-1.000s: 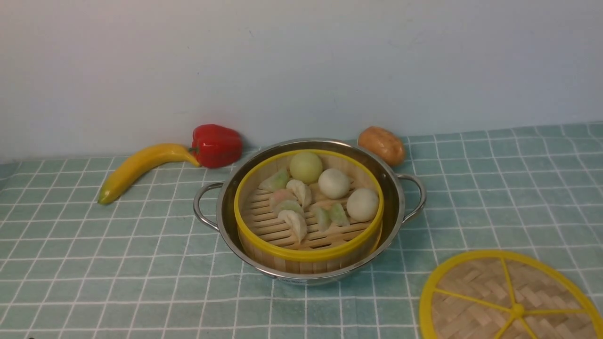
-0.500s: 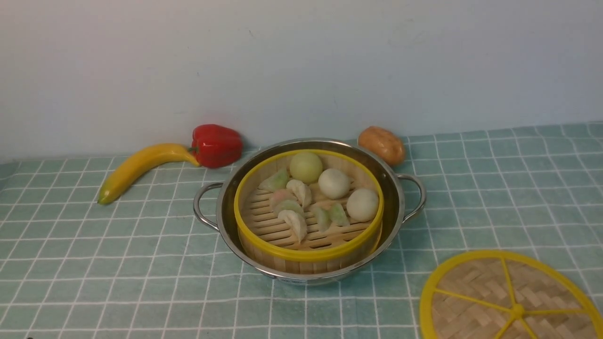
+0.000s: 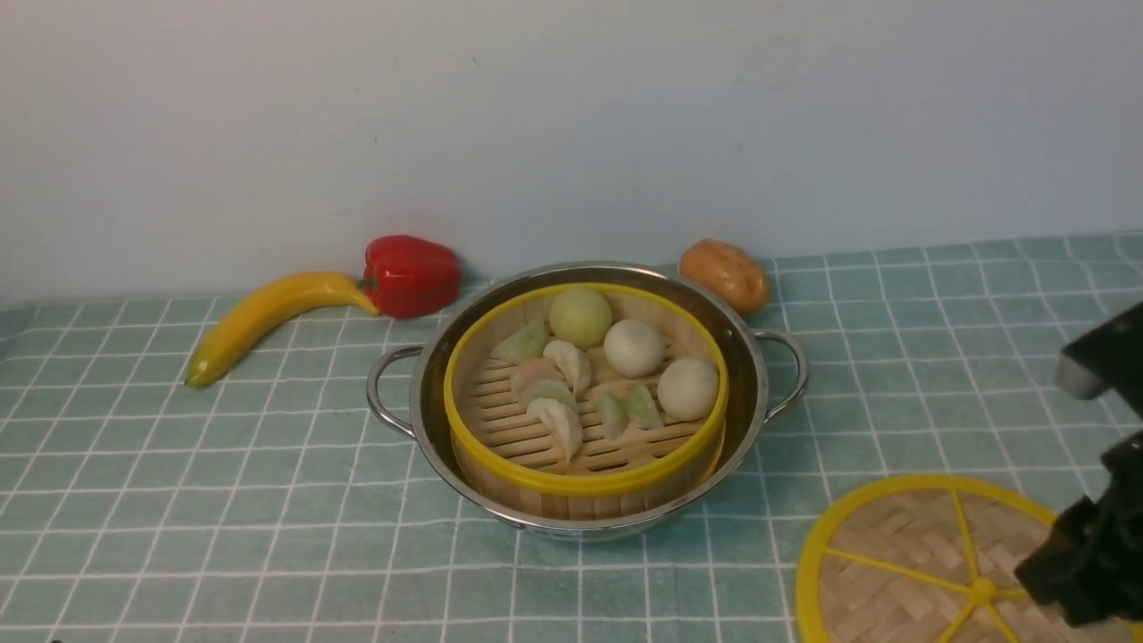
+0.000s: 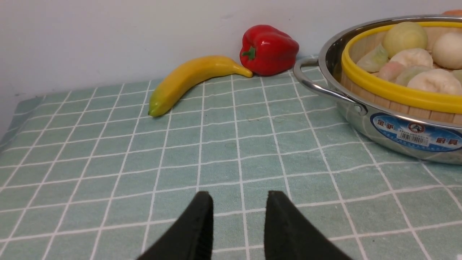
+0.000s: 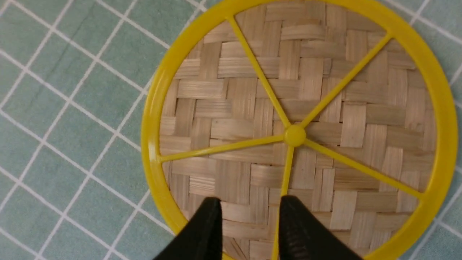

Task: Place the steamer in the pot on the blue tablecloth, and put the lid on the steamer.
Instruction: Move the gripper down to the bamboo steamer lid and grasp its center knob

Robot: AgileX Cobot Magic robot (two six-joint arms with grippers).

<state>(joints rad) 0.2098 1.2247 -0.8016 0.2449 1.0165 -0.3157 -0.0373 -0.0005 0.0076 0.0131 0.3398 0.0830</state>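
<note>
The steamer (image 3: 536, 478), holding pale buns and dumplings, sits inside the steel pot (image 3: 750, 357) on the blue tablecloth (image 3: 179, 500). The lid (image 3: 902, 563) lies flat on the cloth at the front right, apart from the pot. My right gripper (image 5: 249, 200) is open and empty, hovering above the lid (image 5: 310, 86) near its rim, one finger by a yellow spoke. The right arm (image 3: 1085, 563) shows at the right edge of the front view. My left gripper (image 4: 238, 195) is open and empty, low over the cloth left of the pot (image 4: 397, 139); it is outside the front view.
A banana (image 3: 263, 314) and a red pepper (image 3: 411, 275) lie at the back left against the wall. A potato (image 3: 724, 275) lies behind the pot at the right. The wall stands close behind them.
My right arm has come into the front view from the right edge and now hangs over the lid's right side. The pot, steamer and lid have not moved.
</note>
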